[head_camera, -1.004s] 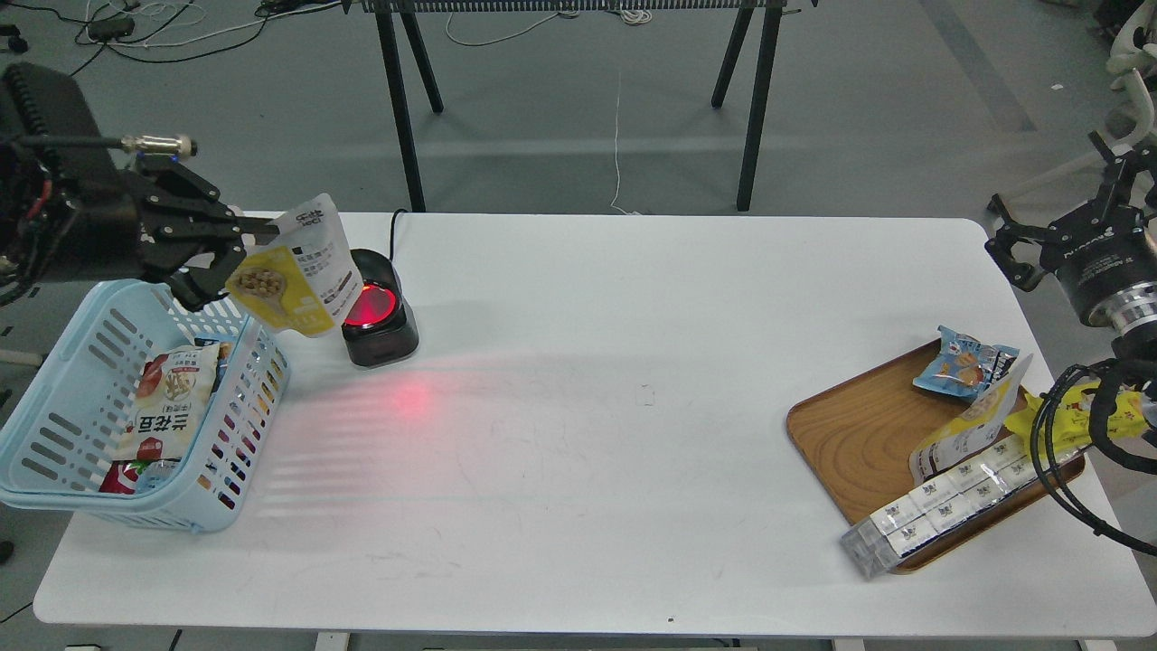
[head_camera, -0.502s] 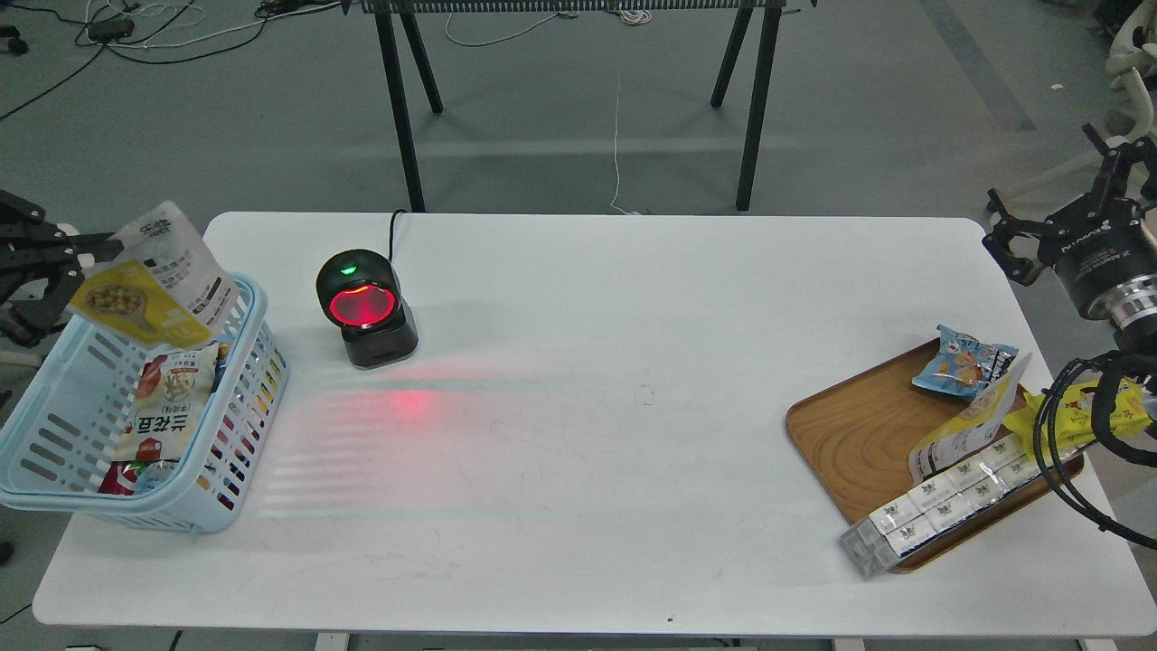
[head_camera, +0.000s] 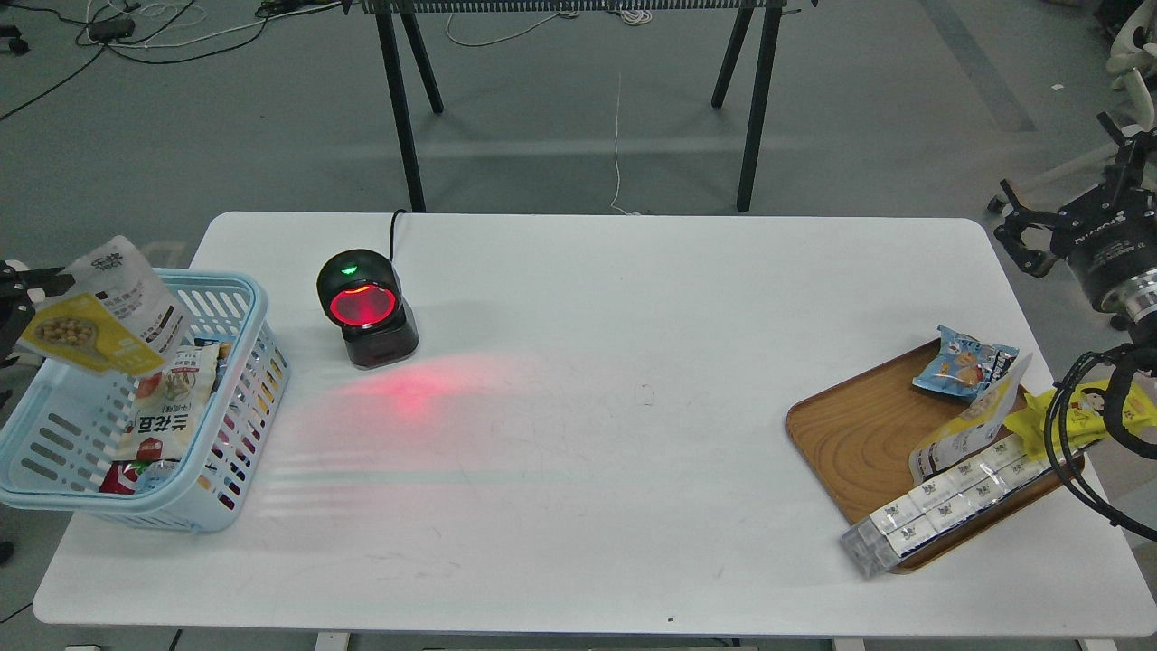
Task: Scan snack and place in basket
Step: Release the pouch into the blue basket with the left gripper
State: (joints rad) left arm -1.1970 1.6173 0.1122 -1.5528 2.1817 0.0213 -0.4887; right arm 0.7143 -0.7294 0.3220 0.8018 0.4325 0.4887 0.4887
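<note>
The snack [head_camera: 95,312], a yellow-and-white pouch with a round picture of beige balls, hangs tilted over the far left part of the light blue basket [head_camera: 258,312]. My left gripper [head_camera: 32,287] is at the left edge of the view, mostly out of frame, and is shut on the pouch's left edge. The basket holds several other packets. My right gripper [head_camera: 1058,181] is off the table's far right corner, open and empty.
A black scanner [head_camera: 364,307] with a red window stands right of the basket and throws red light on the table. A brown wooden tray [head_camera: 850,434] at the right holds a blue packet [head_camera: 963,362], a similar pouch [head_camera: 972,425], a yellow packet [head_camera: 1076,411] and a white carton [head_camera: 940,506].
My left gripper has carried the snack left, away from the scanner, over the basket. The right gripper has risen slightly.
</note>
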